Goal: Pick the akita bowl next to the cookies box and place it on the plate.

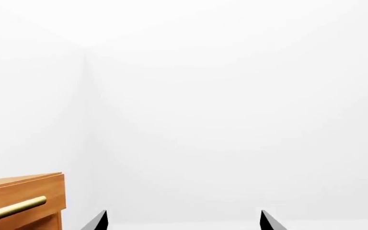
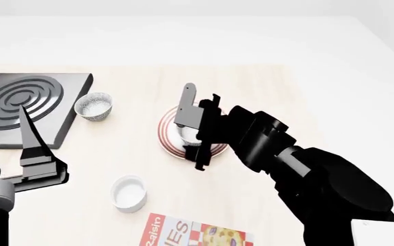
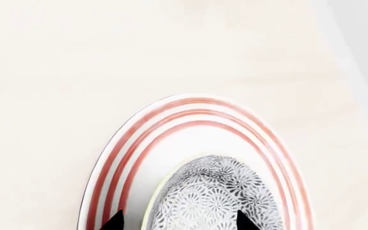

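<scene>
Your right gripper (image 3: 178, 221) hangs over the plate (image 3: 171, 120) near the table's (image 2: 286, 92) middle, fingertips on either side of the akita bowl (image 3: 216, 196), which sits within the red-striped rim; you cannot tell whether they touch it. Your left gripper (image 1: 182, 220) is spread wide, empty, raised at the table's left. The cookies box (image 2: 197, 233) lies at the near edge, beside a plain white cup (image 2: 129, 192).

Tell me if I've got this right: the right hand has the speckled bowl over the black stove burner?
Not quite. The right hand has the speckled bowl over the red-striped plate, not the black stove burner. The right wrist view shows the plate's rim around the bowl.
</scene>
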Tool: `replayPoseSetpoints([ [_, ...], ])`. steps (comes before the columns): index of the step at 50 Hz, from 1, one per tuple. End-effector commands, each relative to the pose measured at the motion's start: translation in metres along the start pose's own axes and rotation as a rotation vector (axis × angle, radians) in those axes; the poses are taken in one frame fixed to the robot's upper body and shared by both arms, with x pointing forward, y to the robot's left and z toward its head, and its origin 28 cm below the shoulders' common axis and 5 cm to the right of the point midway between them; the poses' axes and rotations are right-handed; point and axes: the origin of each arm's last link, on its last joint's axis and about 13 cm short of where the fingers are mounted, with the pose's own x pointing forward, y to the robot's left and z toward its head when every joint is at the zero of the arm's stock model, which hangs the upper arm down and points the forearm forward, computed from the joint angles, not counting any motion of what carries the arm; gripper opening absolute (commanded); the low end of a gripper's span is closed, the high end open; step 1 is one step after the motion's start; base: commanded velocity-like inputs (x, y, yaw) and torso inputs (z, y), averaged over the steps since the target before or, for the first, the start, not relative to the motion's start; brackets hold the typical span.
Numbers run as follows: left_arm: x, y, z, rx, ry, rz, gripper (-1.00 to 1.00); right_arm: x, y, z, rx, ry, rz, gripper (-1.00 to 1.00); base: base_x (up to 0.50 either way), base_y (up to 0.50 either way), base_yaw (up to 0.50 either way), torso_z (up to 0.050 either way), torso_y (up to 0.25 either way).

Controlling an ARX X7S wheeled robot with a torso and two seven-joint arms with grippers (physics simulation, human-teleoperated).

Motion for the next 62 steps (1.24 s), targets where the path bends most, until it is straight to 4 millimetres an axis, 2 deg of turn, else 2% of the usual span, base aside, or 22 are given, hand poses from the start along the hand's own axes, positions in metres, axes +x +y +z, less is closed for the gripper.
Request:
replayPoseSetpoints([
  [1,0.000,0.000,-0.001,0.001,0.001,-0.001,1.00,0.000,0.000,0.002,-0.003,-0.020,-0.011,1.00,0.00,0.00,0.00,0.000,0.000],
  [8,0.000,0.000,0.000,0.001,0.000,-0.001,1.00,-0.008,-0.004,0.007,0.007,-0.053,-0.017,1.00,0.00,0.00,0.00,0.000,0.000],
  [12,0.000,0.000,0.000,0.001,0.000,-0.001,1.00,-0.019,-0.011,0.019,0.083,-0.163,-0.018,1.00,0.00,0.00,0.00,0.000,0.000],
  [17,-0.001,0.000,0.000,0.002,0.001,-0.002,1.00,-0.048,-0.029,0.041,0.215,-0.356,-0.015,1.00,0.00,0.00,0.00,0.000,0.000],
  [18,0.000,-0.001,0.000,0.002,0.001,-0.002,1.00,-0.048,-0.029,0.041,0.215,-0.356,-0.015,1.00,0.00,0.00,0.00,0.000,0.000],
  [23,-0.001,-0.001,0.000,0.001,0.000,-0.005,1.00,-0.087,-0.053,0.069,0.296,-0.564,-0.052,1.00,0.00,0.00,0.00,0.000,0.000],
  [29,-0.001,0.000,0.000,0.002,-0.002,-0.003,1.00,-0.131,-0.075,0.081,0.313,-0.705,-0.144,1.00,0.00,0.00,0.00,0.000,0.000],
  [31,-0.001,-0.001,0.000,0.002,-0.002,-0.004,1.00,-0.158,-0.082,0.085,0.277,-0.780,-0.215,1.00,0.00,0.00,0.00,0.000,0.000],
  [35,-0.001,0.000,0.001,0.003,-0.006,-0.004,1.00,-0.197,-0.085,0.088,0.233,-0.885,-0.290,1.00,0.00,0.00,0.00,0.000,0.000],
  [36,-0.001,0.000,0.002,0.005,-0.007,-0.002,1.00,-0.214,-0.083,0.088,0.225,-0.929,-0.335,1.00,0.00,0.00,0.00,0.000,0.000],
  [38,-0.001,0.000,0.002,0.007,-0.009,-0.001,1.00,-0.236,-0.077,0.087,0.197,-0.996,-0.356,1.00,0.00,0.00,0.00,0.000,0.000],
  [40,-0.001,0.000,0.002,0.009,-0.012,-0.001,1.00,-0.272,-0.063,0.085,0.173,-1.091,-0.417,1.00,0.00,0.00,0.00,0.000,0.000],
  [42,0.000,0.000,0.003,0.010,-0.014,-0.002,1.00,-0.288,-0.051,0.082,0.133,-1.122,-0.450,1.00,0.00,0.00,0.00,0.000,0.000],
  [44,-0.004,0.000,-0.001,0.012,-0.017,-0.002,1.00,-0.314,-0.028,0.077,0.062,-1.174,-0.513,1.00,0.00,0.00,0.00,0.000,0.000],
  [47,-0.004,0.000,-0.001,0.015,-0.019,-0.004,1.00,-0.338,-0.006,0.071,0.018,-1.219,-0.609,1.00,0.00,0.00,0.00,0.000,0.000],
  [48,-0.005,-0.001,0.000,0.015,-0.023,-0.006,1.00,-0.353,0.009,0.066,-0.004,-1.262,-0.664,1.00,0.00,0.00,0.00,0.000,0.000],
  [52,-0.005,-0.001,0.002,0.020,-0.030,-0.010,1.00,-0.375,0.037,0.055,-0.058,-1.284,-0.813,1.00,0.00,0.00,0.00,0.000,0.000],
  [53,-0.005,0.000,0.003,0.020,-0.034,-0.011,1.00,-0.386,0.050,0.051,-0.051,-1.338,-0.842,1.00,0.00,0.00,0.00,0.000,0.000],
  [56,-0.005,0.000,0.005,0.022,-0.038,-0.012,1.00,-0.398,0.067,0.046,-0.065,-1.374,-0.909,1.00,0.00,0.00,0.00,0.000,0.000],
  [60,-0.003,0.002,0.015,0.034,-0.085,-0.016,1.00,-0.409,0.090,0.061,-0.121,-1.433,-0.982,1.00,0.00,0.00,0.00,0.000,0.000],
  [61,-0.003,0.003,0.017,0.035,-0.100,-0.017,1.00,-0.380,0.093,0.061,-0.033,-1.429,-0.735,1.00,0.00,0.00,0.00,0.000,0.000],
  [62,-0.002,0.005,0.020,0.041,-0.120,-0.018,1.00,-0.358,0.094,0.053,0.021,-1.410,-0.635,1.00,0.00,0.00,0.00,0.000,0.000],
])
